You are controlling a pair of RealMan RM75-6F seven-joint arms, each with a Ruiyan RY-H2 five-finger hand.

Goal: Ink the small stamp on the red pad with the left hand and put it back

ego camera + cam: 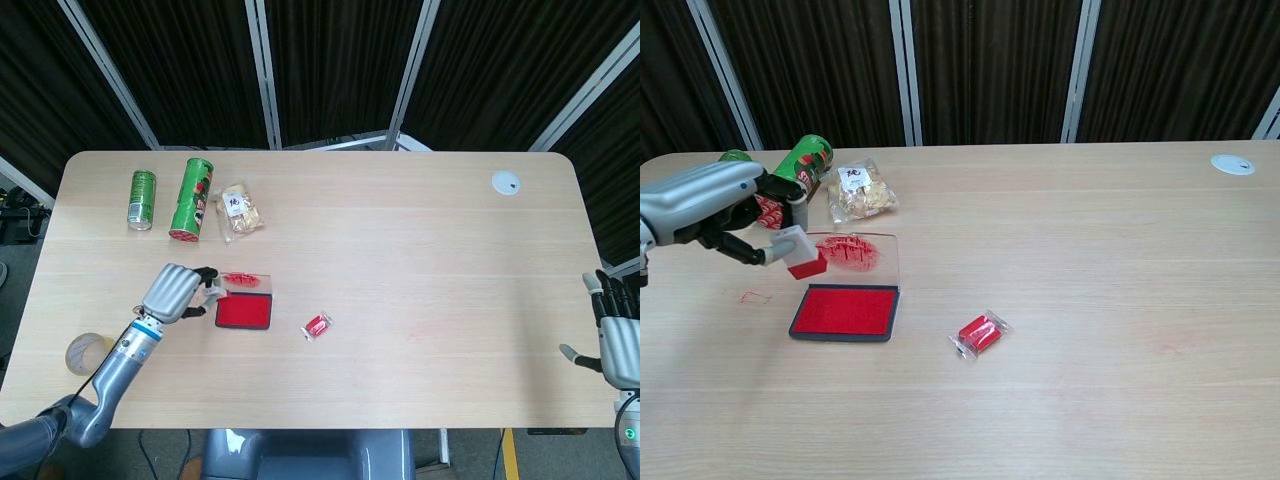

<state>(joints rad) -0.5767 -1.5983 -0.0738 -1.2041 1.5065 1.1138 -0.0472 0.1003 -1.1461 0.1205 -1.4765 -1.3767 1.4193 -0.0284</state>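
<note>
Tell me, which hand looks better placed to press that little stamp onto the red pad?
The left hand: it holds the small stamp just above the red pad, while the right hand sits empty at the table's right edge.

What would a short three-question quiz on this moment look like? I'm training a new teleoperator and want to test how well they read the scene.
1. True or false: the left hand holds the small stamp lifted off the table.
2. Where is the stamp relative to the red pad? A) pressed flat on the ink B) above its left rear corner C) beside the wrapped red candy
3. What is the right hand holding?

Key: 1 true. 2 B. 3 nothing; it sits open at the table's right edge.
</note>
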